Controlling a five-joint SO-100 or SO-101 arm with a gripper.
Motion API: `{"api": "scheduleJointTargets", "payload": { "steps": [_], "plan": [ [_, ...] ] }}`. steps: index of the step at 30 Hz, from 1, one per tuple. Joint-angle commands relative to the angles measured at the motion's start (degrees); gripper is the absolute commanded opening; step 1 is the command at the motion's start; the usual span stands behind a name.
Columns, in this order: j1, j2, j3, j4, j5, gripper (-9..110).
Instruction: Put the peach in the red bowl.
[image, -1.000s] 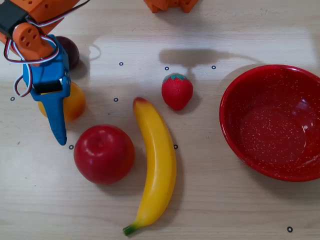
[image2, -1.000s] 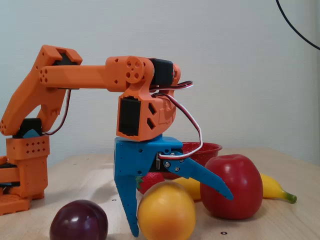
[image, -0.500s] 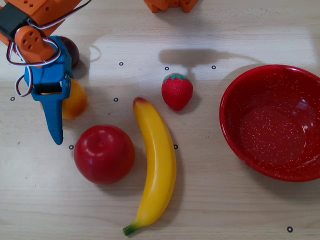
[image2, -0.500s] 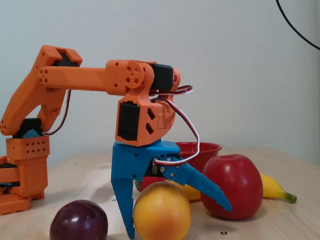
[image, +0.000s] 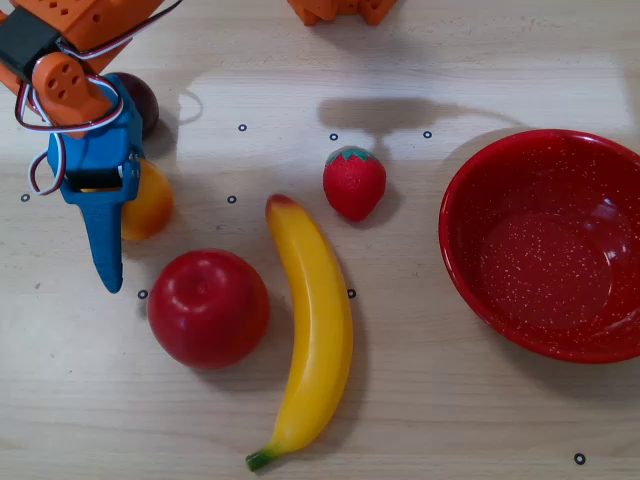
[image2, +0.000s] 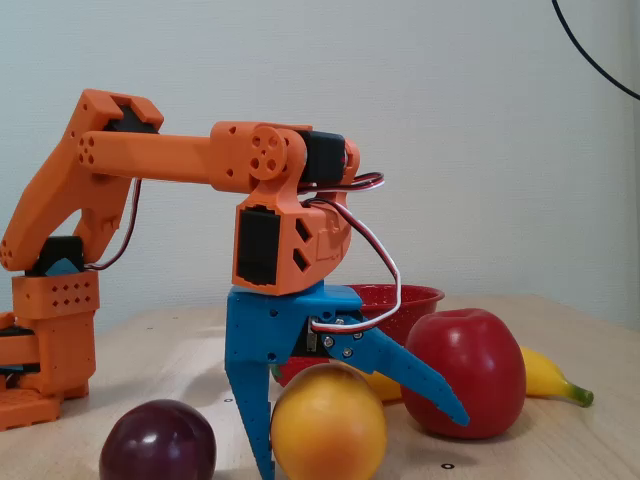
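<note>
— Shifted since half a second ago? Barely: gripper (image2: 350, 440) a touch left in the overhead view, peach (image2: 328, 423) a shade right in the fixed view.

— And the jaws?

— Spread wide, straddling the peach from above. Straight blue finger (image2: 252, 415) down at the peach's left in the fixed view, slanted finger (image2: 415, 378) reaching out over its right toward the red apple (image2: 463, 372). Not closed on anything.

— Position of the peach?

— On the wooden table (image: 450, 420), upper left in the overhead view, mostly hidden beneath the blue gripper body (image: 100, 220); only an orange edge (image: 148, 200) showing. Dark plum (image: 138, 100) just behind it, apple (image: 208, 307) just below and right.

— Red bowl?

— Far right in the overhead view (image: 470, 270), well apart from the peach, holding nothing. Banana (image: 315, 330) and strawberry (image: 354, 183) lying between. Only the bowl's rim (image2: 420, 296) visible behind the gripper in the fixed view.
</note>
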Motion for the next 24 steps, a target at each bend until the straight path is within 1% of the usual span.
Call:
{"api": "scheduleJointTargets", "payload": {
  "steps": [1,8,24],
  "plan": [
    [-2.6,4.0,-1.4,-1.9,1.4,57],
    [-2.7,4.0,-0.8,-1.8,1.8,56],
    [-3.2,4.3,0.0,-1.9,3.5,47]
  ]
}}
